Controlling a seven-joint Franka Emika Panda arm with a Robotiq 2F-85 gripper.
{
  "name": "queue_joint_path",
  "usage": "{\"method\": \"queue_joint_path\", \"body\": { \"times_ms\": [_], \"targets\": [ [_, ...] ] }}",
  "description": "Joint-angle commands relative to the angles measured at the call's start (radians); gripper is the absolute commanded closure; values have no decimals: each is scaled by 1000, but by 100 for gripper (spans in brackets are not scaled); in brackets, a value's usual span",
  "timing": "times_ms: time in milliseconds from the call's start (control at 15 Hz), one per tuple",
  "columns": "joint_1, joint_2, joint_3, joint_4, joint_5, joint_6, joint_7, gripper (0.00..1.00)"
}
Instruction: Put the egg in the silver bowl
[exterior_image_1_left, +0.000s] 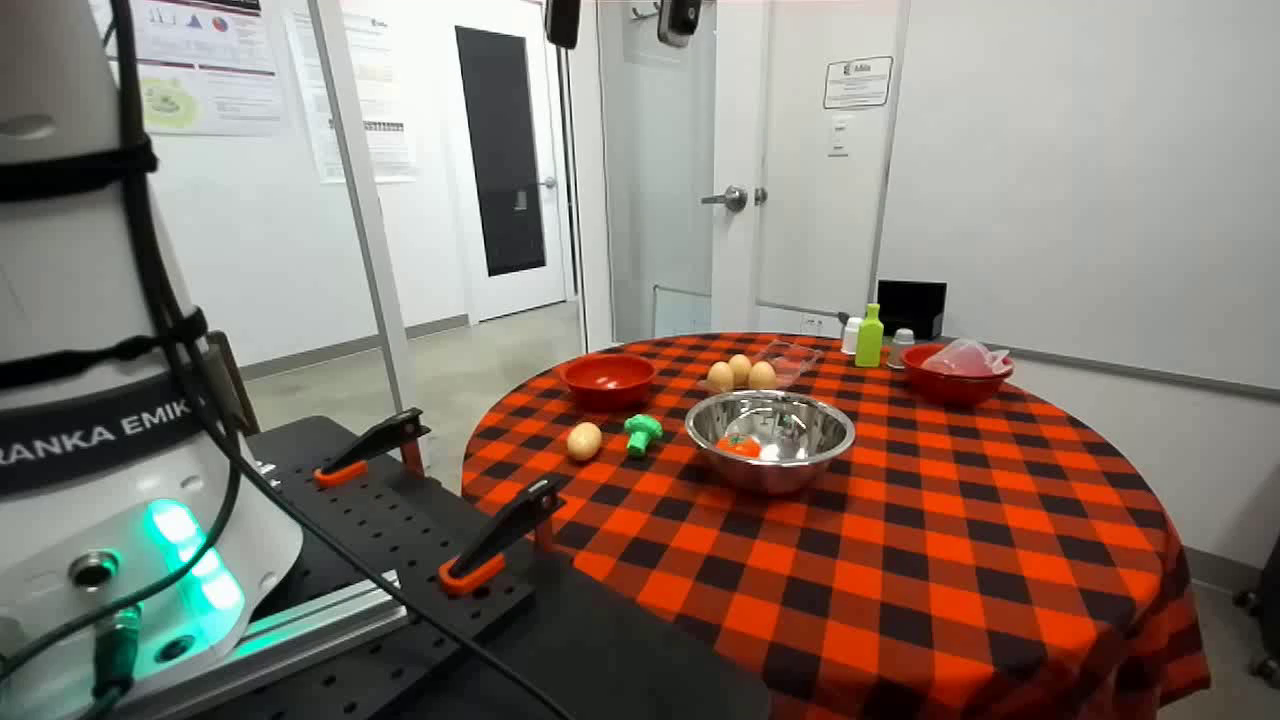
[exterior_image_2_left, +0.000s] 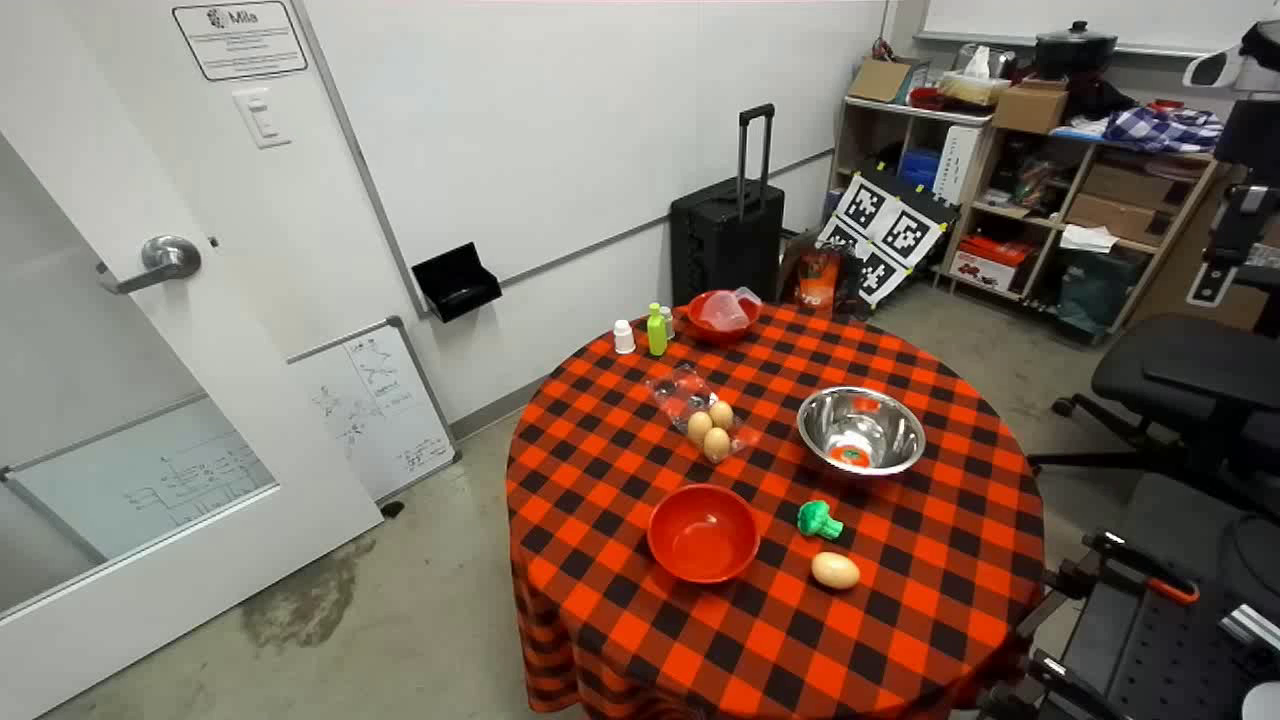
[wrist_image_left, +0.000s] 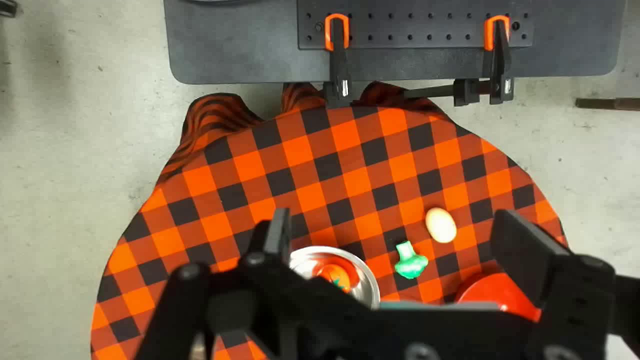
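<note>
End effector (wrist_image_left: 392, 236): spread wide, no workpiece held. Its fingers (wrist_image_left: 516, 252) stand well apart in the wrist view, high above the cloth-covered surface (exterior_image_1_left: 950, 560). Target location: the lone egg (exterior_image_2_left: 835, 570) lies on its side on the surface, apart from the silver bowl (exterior_image_1_left: 775, 478). Just beside the egg, toward that bowl, is a green broccoli (exterior_image_2_left: 818, 520).

Handling (estimated): expect low weight and a stiff shell. Whether the egg is real or imitation cannot be told; treat it as fragile. The smooth, faintly glossy skin may slip under off-centre contact or roll when nudged. Take hold at the widest girth, fingers across the short axis. In the wrist view the long axis runs at a slant, nearer to square with the closing line than parallel; a small wrist turn should give alignment. Close slowly with low force, keeping clear of the broccoli. Release low, beside the tomato (exterior_image_1_left: 738, 446) inside the silver bowl, since hard metal could crack a real shell.

Materials: the silver bowl is round, polished metal with a mirror-like wall. The tomato is rounded, with a green top. The broccoli has a lobed head and thick stem, probably moulded plastic. A glossy red bowl (exterior_image_2_left: 703, 535) stands near the egg. Three similar eggs (exterior_image_2_left: 716, 443) sit together at one end of a clear plastic carton (exterior_image_2_left: 683, 388). The red-and-black checked cloth (exterior_image_2_left: 930, 620) hangs in folds.
</note>
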Motion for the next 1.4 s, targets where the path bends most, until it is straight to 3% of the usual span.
{"method": "queue_joint_path", "body": {
  "times_ms": [0, 600, 933, 1333],
  "targets": [
    [-4, 1, 4, 1, 3, -1, -2, 0],
    [8, 24, 2, 13, 4, -1, -18, 0],
    [109, 161, 19, 50, 1, 2, -153, 0],
    [204, 394, 95, 105, 8, 29, -246, 0]
  ]
}}
